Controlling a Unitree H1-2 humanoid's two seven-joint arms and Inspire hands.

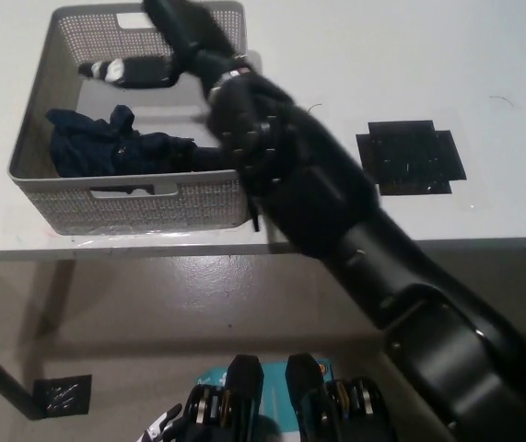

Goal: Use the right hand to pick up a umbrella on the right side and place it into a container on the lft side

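The black right hand [172, 41] sits at the upper left of the frame, above the far part of the grey basket [32, 138]. Its fingers [120, 70] are spread apart and hold nothing; one reaches leftward over the basket's interior, with a pale patch near its tip, while the rest of the hand points up toward the top edge of the picture, where it crosses the basket's far wall. From the hand the black arm [355, 239] runs down and to the right, crossing the basket's right wall and the table edge and filling much of the lower right of the frame.

Below and to the left of the hand, the dark blue umbrella [115, 147] lies inside the basket, folded and bunched, resting on the floor of the basket toward its near wall. Hand and umbrella are apart. The umbrella's right end meets the arm's outline, and whether they touch there is hard to tell, since dark cloth and dark arm blend.

The basket stands on the white table [391, 64] in the upper left. To the right of the arm, a black cross-shaped mark [412, 158] lies flat on the tabletop.

At the very bottom edge, left of centre, a sliver of the white left hand [159, 427] shows; too little is visible to tell its state.
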